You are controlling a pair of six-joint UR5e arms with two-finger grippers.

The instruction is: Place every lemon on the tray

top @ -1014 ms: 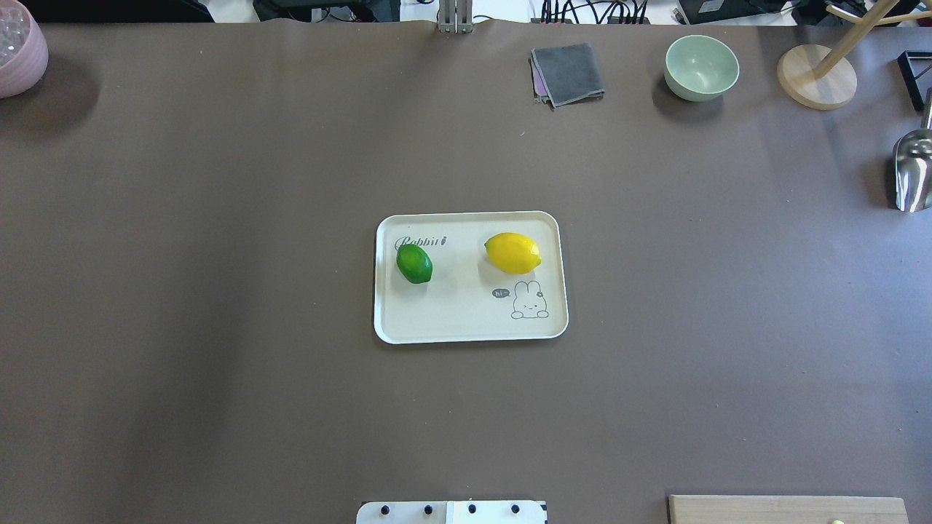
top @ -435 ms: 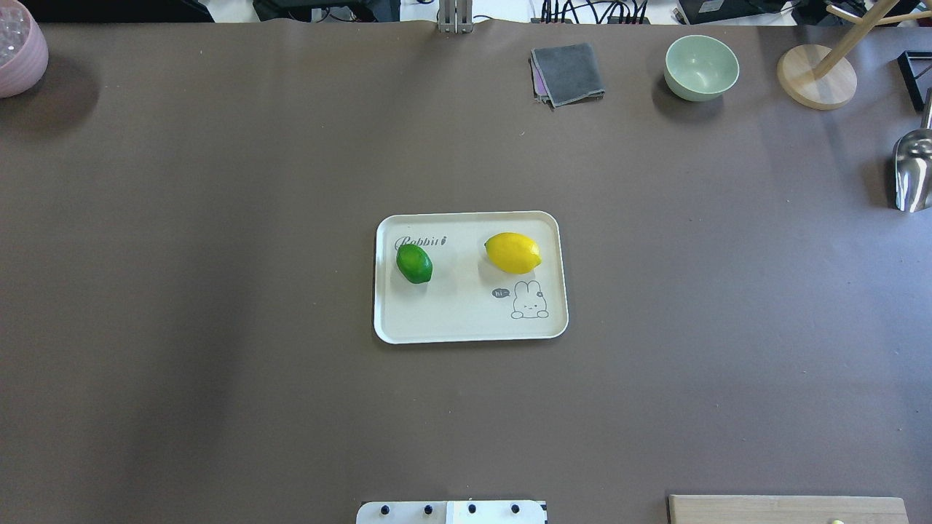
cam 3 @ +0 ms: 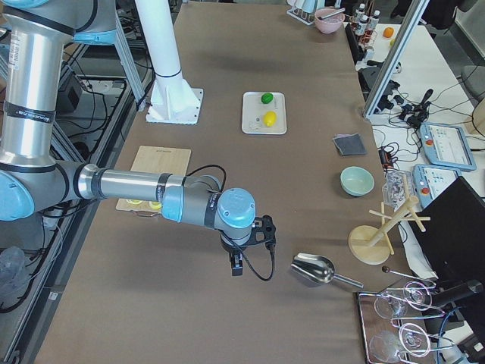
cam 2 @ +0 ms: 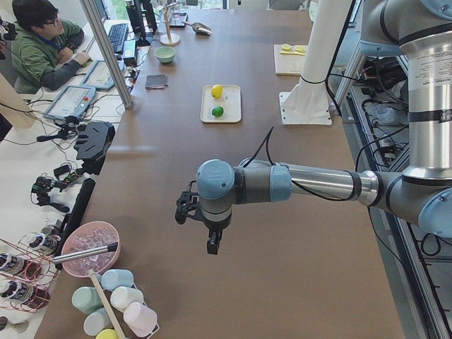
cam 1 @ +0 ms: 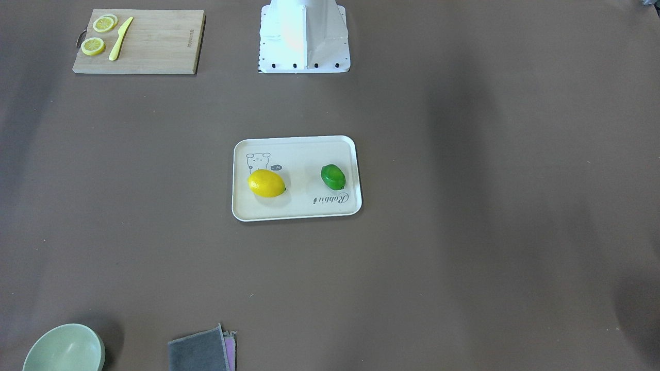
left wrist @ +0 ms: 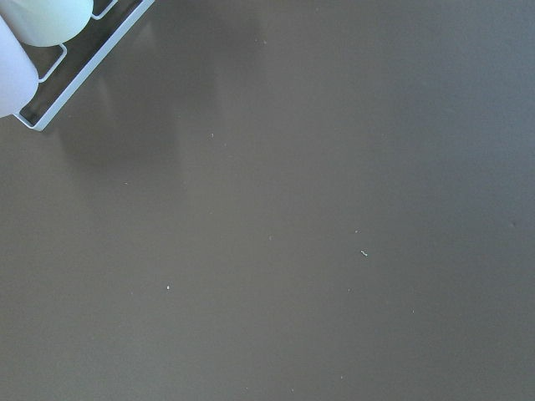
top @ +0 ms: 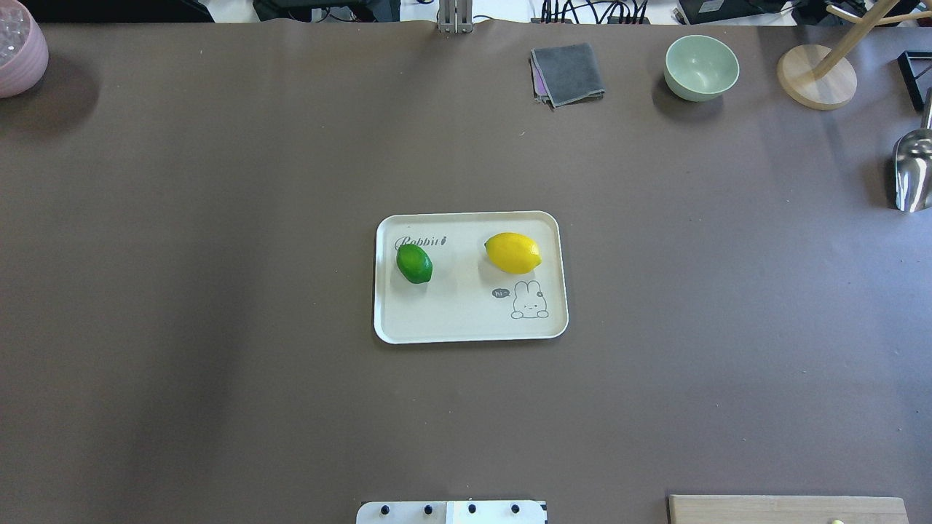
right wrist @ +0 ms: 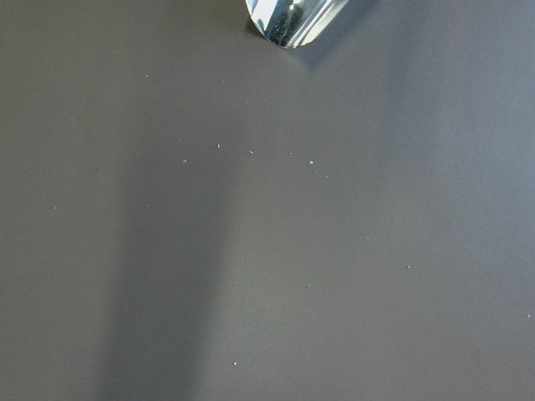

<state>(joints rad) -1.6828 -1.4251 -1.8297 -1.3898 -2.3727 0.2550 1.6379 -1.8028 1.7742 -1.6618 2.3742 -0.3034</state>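
The cream tray (top: 466,324) with the rabbit drawing lies at the table's middle. The yellow lemon (top: 512,252) and the green lemon (top: 413,263) both rest on it, apart from each other; they also show in the front view as yellow (cam 1: 266,183) and green (cam 1: 333,176). My left gripper (cam 2: 212,244) hangs over bare table far from the tray, seen only in the left side view. My right gripper (cam 3: 237,267) hangs near the metal scoop (cam 3: 314,269), seen only in the right side view. I cannot tell whether either is open or shut.
A bamboo cutting board (cam 1: 154,41) with lemon slices and a yellow knife lies near the robot base (cam 1: 303,36). A green bowl (top: 701,67), grey cloth (top: 568,73), wooden stand (top: 815,76) and pink bowl (top: 18,51) line the far edge.
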